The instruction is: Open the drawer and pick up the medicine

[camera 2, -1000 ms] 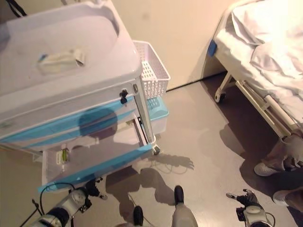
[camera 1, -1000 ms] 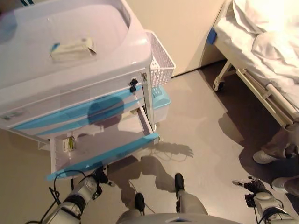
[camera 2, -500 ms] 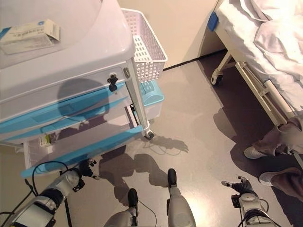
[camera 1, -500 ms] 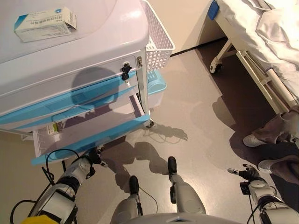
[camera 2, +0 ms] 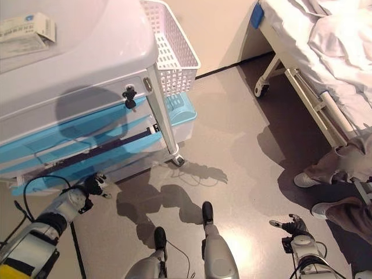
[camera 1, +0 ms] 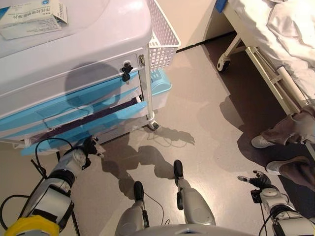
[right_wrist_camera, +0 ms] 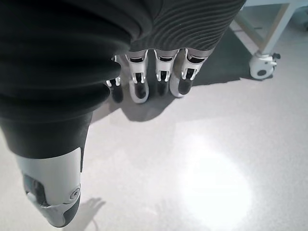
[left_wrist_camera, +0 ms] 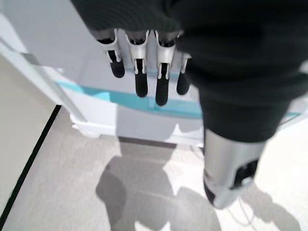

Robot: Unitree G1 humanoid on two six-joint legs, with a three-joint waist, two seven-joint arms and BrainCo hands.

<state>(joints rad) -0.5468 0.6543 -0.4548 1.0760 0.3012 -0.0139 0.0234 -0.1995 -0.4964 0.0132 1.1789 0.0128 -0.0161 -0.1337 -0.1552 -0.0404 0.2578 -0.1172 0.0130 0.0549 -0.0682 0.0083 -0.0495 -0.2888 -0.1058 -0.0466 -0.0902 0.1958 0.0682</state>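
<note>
My left hand [camera 1: 87, 147] hangs low, just in front of the white medical cart with light blue drawer fronts [camera 1: 98, 54]. My fingers [left_wrist_camera: 140, 79] are straight and a little apart, and they hold nothing. Right past my fingertips is the lowest light blue drawer [camera 1: 83, 120]. It is pulled out only a little, so I see just a thin dark gap along its top. I cannot see inside it, and I cannot see any medicine in there.

High above my left hand, on the cart's flat white top, lies a white and blue medicine box [camera 1: 32, 12]. It is well away from both my hands. A small black key [camera 1: 125, 71] sticks out of the cart's front, above the drawers. A white plastic basket with holes [camera 1: 161, 37] hangs on the cart's side, and a pale blue bin [camera 1: 160, 86] sits under it.

My right hand [camera 1: 257, 181] is low by the grey floor [camera 1: 197, 123], far from the cart. Its fingers [right_wrist_camera: 161, 77] are loose and hold nothing. Near it are a person's legs and white shoes [camera 1: 280, 140]. Beyond them stands a white hospital bed with rumpled sheets [camera 1: 275, 34].
</note>
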